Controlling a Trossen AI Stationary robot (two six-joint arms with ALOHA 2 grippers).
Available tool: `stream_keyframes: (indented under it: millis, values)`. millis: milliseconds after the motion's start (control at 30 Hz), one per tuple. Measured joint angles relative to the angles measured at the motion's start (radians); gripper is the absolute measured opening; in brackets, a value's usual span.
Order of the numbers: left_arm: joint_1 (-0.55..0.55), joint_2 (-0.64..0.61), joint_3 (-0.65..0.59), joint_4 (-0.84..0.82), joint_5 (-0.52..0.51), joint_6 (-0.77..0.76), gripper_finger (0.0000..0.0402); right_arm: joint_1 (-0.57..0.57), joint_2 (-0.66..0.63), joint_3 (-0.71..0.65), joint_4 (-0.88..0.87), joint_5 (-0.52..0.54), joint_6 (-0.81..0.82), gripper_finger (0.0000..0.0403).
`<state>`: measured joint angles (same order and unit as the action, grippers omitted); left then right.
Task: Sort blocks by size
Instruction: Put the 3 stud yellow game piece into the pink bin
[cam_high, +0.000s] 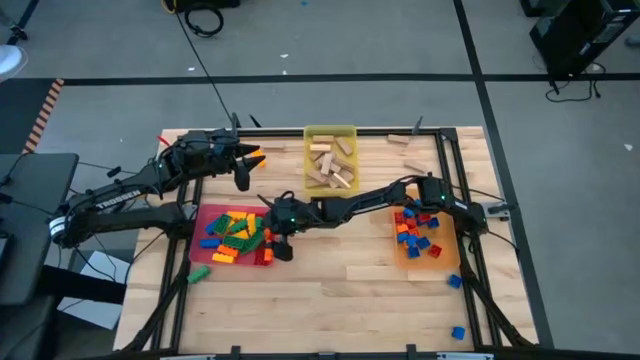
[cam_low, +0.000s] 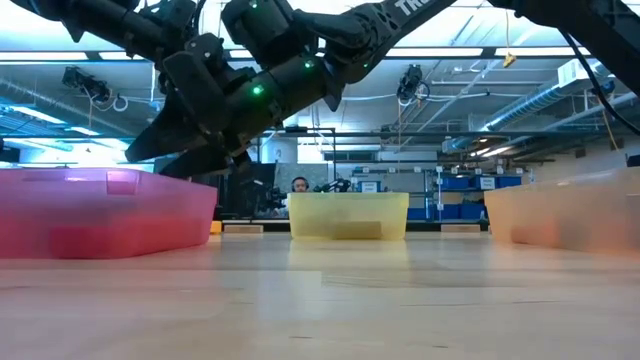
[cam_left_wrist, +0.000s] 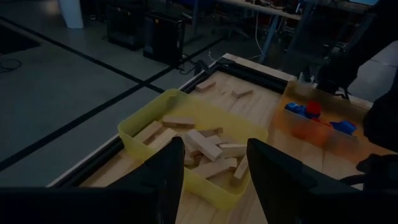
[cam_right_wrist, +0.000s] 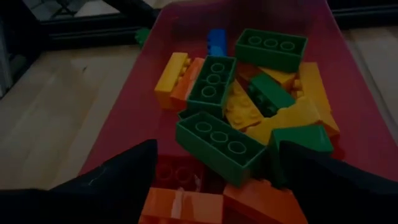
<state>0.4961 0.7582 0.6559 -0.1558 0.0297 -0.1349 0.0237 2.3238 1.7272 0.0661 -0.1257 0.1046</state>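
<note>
We judge sorting well along: long bricks (cam_high: 232, 234) fill the red tray (cam_high: 205, 216) at nine o'clock, wooden blocks (cam_high: 330, 165) the yellow tray (cam_high: 330, 133) at twelve, short bricks (cam_high: 415, 230) the orange tray (cam_high: 440, 262) at three. Strays (cam_high: 457, 332) remain on the worktop (cam_high: 340, 290). Our right end effector (cam_right_wrist: 214, 165) hovers wide over the red tray; the left end effector (cam_left_wrist: 214, 171) stands partly open, empty.

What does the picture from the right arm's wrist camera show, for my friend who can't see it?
The right gripper hangs open just above a red tray heaped with studded bricks. A long green brick lies right between its dark fingers, with more green, yellow, orange and one blue brick piled behind it. Pale wooden table shows beside the tray.
</note>
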Motion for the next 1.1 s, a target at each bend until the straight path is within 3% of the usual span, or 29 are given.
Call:
stream_keyframes:
  millis: [400,533,733,967,1100]
  values:
    - [0.000,0.000,0.000,-0.005,0.000,0.001,0.0183,-0.020,-0.094,0.020,-0.166,0.054,0.002,0.0321]
    - [0.000,0.000,0.000,-0.021,0.000,0.002,0.0183,-0.048,-0.161,0.014,-0.236,0.055,0.043,0.0271]
    - [0.000,0.000,0.000,-0.042,0.000,0.003,0.0183,-0.087,-0.277,-0.058,-0.404,0.057,0.045,0.0151]
    - [0.000,0.000,0.000,-0.050,0.000,0.001,0.0183,-0.114,-0.485,-0.322,-0.353,0.058,0.100,0.0015]
    - [-0.007,0.000,0.000,-0.060,-0.021,0.001,0.0183,-0.110,-0.648,-0.550,-0.245,0.102,0.223,0.0027]
